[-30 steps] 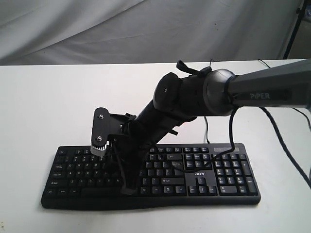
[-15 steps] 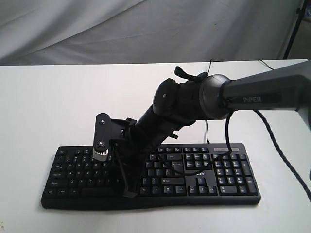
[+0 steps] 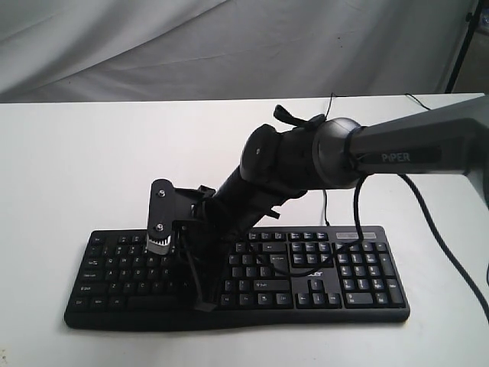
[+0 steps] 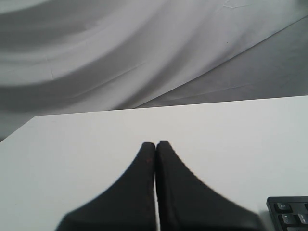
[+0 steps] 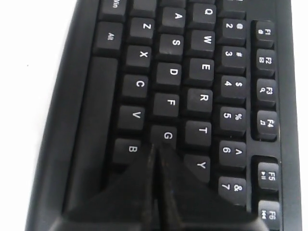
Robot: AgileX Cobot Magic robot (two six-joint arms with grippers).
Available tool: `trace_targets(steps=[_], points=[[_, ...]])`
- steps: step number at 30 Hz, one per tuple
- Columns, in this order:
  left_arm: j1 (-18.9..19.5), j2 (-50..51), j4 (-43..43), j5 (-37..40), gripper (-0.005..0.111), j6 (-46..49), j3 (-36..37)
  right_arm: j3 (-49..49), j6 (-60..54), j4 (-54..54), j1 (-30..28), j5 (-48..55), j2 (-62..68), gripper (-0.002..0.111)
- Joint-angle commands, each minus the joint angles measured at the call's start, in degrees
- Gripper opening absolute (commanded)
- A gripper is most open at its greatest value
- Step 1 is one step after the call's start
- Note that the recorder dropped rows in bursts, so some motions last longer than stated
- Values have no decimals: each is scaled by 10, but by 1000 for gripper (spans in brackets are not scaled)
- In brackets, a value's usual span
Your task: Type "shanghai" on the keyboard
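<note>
**A:** Right wrist view first. Where does the tip stand?

**B:** The right gripper [image 5: 156, 150] has its fingers pressed together into one blunt point. That point sits at the rim of the G key [image 5: 167, 136], on the side where H should be. H itself is hidden under the fingers.

**A:** So which letter is it on?

**B:** I cannot tell G from H. Both belong to "shanghai", so I judge it to be somewhere mid-word.

**A:** And the keyboard?

**B:** The keyboard [image 3: 344, 275] lies flat on the white table [image 3: 76, 153], along its near edge and about midway, with the number pad toward the table's right edge. The right arm [image 3: 290, 160] slants down over the letter block.

**A:** How should the press go?

**B:** The closed fingers make a good single point, so only one key should go down. The point should be centred on the keycap, not on a seam, because at a seam it could catch G and the H key together. The press should be straight down and shallow. The tip should lift clear before it moves to the next letter, so it does not drag across the caps.

**A:** The other arm?

**B:** The left gripper [image 4: 155, 144] is closed too and holds nothing. It is over bare table, just off a corner of the keyboard, and is best left there.
</note>
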Motion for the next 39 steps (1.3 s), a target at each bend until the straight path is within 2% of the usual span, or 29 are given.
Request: trace_targets(steps=[1, 15, 30, 39], points=[[-2, 2, 0, -3, 1, -2, 3, 4, -2, -5, 2, -10, 12, 0], [-2, 2, 0, -3, 1, -2, 3, 4, 6, 9, 2, -10, -27, 0], [-2, 2, 0, -3, 1, -2, 3, 4, 8, 38, 62, -87, -27, 0], [-2, 2, 0, -3, 1, -2, 3, -47, 55, 47, 75, -85, 11, 0]])
